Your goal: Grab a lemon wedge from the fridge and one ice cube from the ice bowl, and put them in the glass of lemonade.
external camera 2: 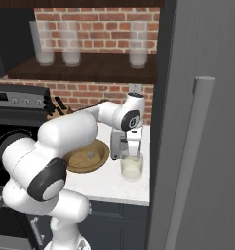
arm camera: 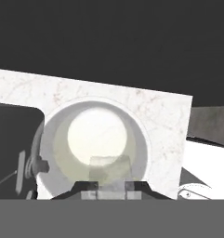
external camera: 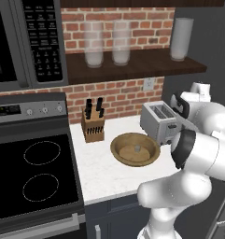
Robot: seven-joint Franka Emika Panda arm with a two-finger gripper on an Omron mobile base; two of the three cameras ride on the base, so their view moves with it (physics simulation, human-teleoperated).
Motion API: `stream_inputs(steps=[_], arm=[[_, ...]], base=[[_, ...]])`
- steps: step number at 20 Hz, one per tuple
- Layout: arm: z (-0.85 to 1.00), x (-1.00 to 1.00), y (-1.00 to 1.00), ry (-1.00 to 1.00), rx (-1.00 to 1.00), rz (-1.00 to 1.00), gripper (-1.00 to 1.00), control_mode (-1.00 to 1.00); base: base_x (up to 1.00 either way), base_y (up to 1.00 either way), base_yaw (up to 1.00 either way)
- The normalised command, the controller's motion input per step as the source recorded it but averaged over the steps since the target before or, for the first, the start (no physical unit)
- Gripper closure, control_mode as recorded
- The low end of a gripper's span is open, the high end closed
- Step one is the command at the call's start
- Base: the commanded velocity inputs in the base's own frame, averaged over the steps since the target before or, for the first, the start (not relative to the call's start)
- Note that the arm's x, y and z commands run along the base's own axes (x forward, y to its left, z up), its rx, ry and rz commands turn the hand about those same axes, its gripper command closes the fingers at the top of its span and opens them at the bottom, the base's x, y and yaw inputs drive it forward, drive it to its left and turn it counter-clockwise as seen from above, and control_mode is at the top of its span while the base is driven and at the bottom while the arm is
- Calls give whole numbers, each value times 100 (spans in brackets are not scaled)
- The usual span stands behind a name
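Observation:
My gripper hangs straight over the glass of lemonade, which stands on the counter in front of the toaster. In the hand view the glass of lemonade lies directly below. A pale translucent ice cube is pinched between the gripper's tips over the liquid. The wooden ice bowl sits left of the glass with another ice cube inside it. The grey fridge stands at the right with its door closed. The lemon wedge is out of view.
A silver toaster stands behind the bowl and a knife block to its left. The stove lies left of the white counter. A shelf with tall frosted glasses hangs above. The fridge's bar handle is near the glass.

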Motion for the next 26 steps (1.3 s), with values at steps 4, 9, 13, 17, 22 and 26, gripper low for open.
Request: stream_inputs(steps=[4, 9, 13, 17, 22, 26], arm=[[-10, -18, 0, 0, 0, 0, 100, -100], [-2, -2, 0, 0, 0, 0, 100, -100], [0, 31, 0, 0, 0, 0, 100, -100], [-3, 13, 0, 0, 0, 0, 100, -100], [-18, 13, 0, 0, 0, 0, 100, -100], [-4, 0, 0, 0, 0, 0, 100, -100]], base=[[0, 0, 0], [0, 0, 0], [0, 0, 0], [0, 0, 0], [0, 0, 0], [0, 0, 0]])
